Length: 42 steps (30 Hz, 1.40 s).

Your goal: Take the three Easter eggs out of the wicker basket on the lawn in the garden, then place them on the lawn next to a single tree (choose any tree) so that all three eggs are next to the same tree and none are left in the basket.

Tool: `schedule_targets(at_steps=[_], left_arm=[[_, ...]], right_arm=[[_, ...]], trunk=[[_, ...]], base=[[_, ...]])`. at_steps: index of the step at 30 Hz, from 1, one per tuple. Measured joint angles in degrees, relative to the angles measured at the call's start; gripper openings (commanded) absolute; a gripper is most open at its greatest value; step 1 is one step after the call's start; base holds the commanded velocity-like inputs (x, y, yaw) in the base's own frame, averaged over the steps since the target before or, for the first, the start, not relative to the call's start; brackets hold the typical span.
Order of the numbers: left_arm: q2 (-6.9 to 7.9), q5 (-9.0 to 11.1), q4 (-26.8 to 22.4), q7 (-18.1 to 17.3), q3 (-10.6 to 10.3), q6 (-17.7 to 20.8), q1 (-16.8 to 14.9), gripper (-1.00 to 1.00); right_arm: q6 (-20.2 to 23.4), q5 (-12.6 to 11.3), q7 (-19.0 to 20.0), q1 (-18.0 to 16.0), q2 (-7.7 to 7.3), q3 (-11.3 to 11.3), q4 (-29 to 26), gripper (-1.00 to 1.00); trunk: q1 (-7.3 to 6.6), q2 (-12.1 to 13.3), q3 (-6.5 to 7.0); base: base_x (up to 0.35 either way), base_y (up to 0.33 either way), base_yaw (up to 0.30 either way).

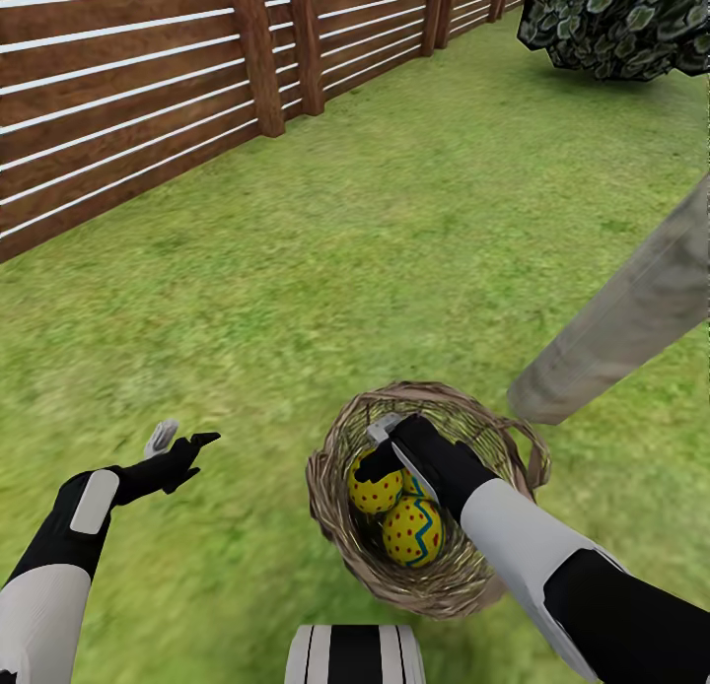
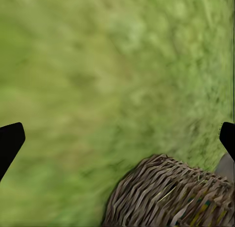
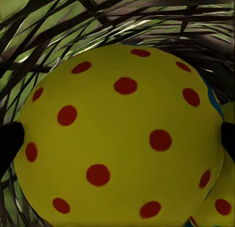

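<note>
Grass runs up to the fence (image 1: 148, 83). Your left tool (image 1: 182, 436) hovers wide open over lawn (image 1: 394, 221). Your right tool (image 1: 380, 445) is down in the basket (image 1: 330, 507), straddling an egg (image 1: 373, 492); whether it grips, you cannot tell. Trunk (image 1: 621, 319) stands beside.

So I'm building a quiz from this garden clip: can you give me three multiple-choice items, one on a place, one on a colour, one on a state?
1. Where is the right gripper?
A. inside the wicker basket
B. by the fence
C. on the tree trunk

2. What colour are the dots on the Easter eggs?
A. blue
B. red
C. white

3. How is the left gripper?
A. shut on an egg
B. open over the lawn
C. holding the basket

Key: 1 A, the head view shows it down among the eggs; 2 B, red dots on yellow; 3 B, its fingers are spread over grass with nothing between them.
</note>
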Motion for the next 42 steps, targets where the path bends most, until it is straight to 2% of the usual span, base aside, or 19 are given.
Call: schedule_targets(at_steps=[11, 34, 42], left_arm=[[0.00, 0.0, 0.0, 0.0, 0.0, 0.0, 0.0, 1.00], [0.00, -0.2, -0.1, 0.6, -0.3, 0.1, 0.0, 1.00], [0.00, -0.3, 0.0, 0.6, -0.4, 0.1, 0.0, 1.00]], right_arm=[[0.0, 0.1, 0.0, 0.0, 0.00, 0.0, 0.0, -1.00], [0.1, 0.1, 0.0, 0.0, -0.09, 0.0, 0.2, -1.00], [0.1, 0.1, 0.0, 0.0, -0.09, 0.0, 0.2, -1.00]], trunk=[[-0.18, 0.1, 1.56], [-0.77, 0.4, 6.65], [-0.95, 0.5, 8.42]], base=[[0.000, 0.000, 0.000], [-0.018, -0.012, 0.000], [-0.195, -0.039, 0.000]])
